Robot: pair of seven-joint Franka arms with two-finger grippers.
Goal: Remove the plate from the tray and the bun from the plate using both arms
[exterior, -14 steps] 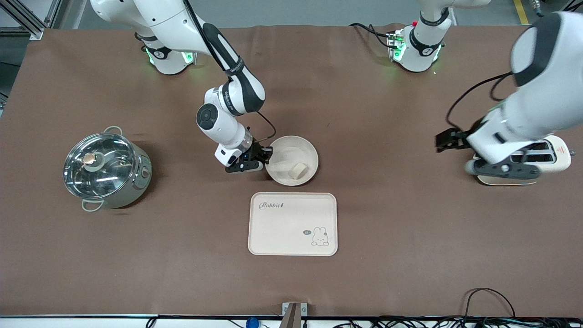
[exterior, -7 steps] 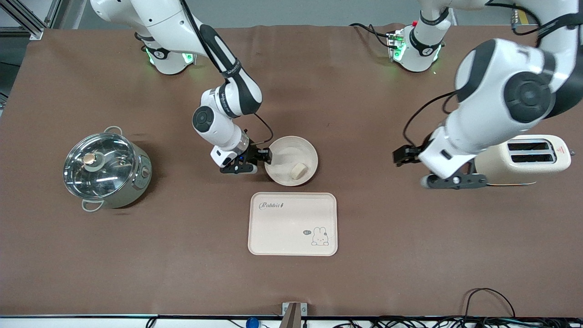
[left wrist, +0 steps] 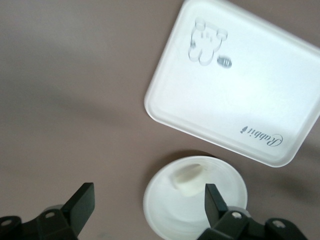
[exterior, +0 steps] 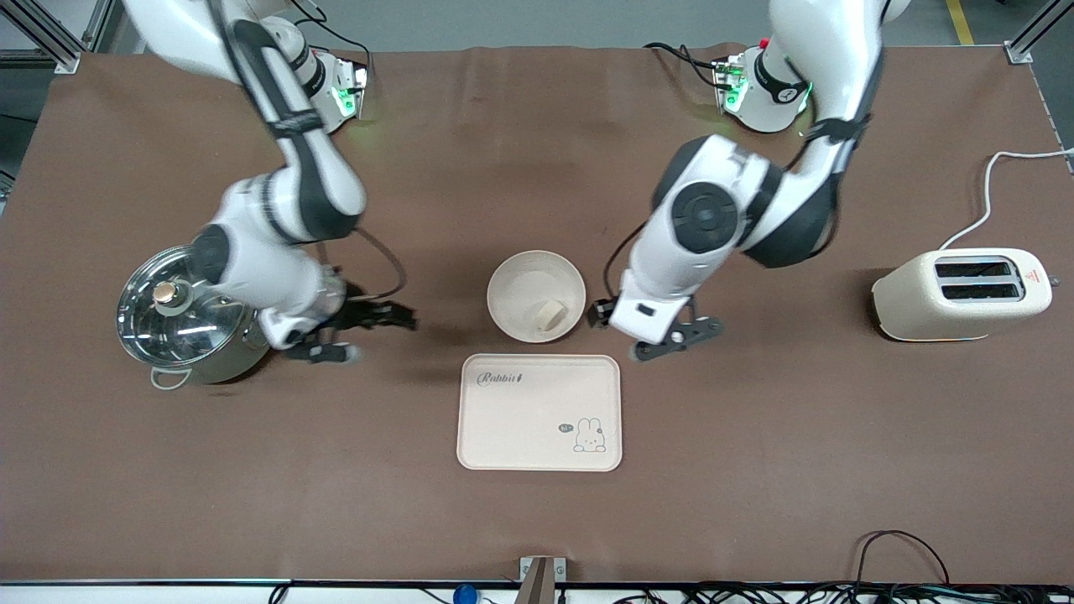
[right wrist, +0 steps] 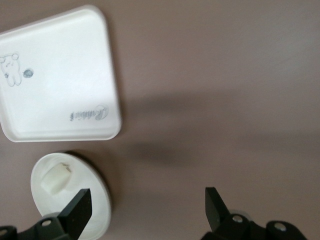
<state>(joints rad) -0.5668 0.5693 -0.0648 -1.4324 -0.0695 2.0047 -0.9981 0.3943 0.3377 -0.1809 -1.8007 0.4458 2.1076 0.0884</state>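
The round cream plate (exterior: 524,281) sits on the brown table, just farther from the front camera than the cream "Rabbit" tray (exterior: 539,411), off the tray. The small pale bun (exterior: 550,315) lies in the plate. My left gripper (exterior: 625,329) is open and empty, high beside the plate's rim toward the left arm's end. In the left wrist view its gripper (left wrist: 149,202) frames the plate (left wrist: 175,215), with the bun (left wrist: 190,177) and the tray (left wrist: 235,85) past it. My right gripper (exterior: 369,334) is open and empty over the table between pot and plate. The right wrist view shows that gripper (right wrist: 147,207), the plate (right wrist: 100,210), the bun (right wrist: 57,176) and the tray (right wrist: 55,80).
A glass-lidded steel pot (exterior: 193,315) stands toward the right arm's end, close under the right arm's wrist. A cream toaster (exterior: 961,294) with a white cable (exterior: 990,193) stands toward the left arm's end.
My right gripper has drawn back from the plate's rim toward the pot. My left arm has swung from the toaster to the plate. Plate, bun and tray have stayed put.
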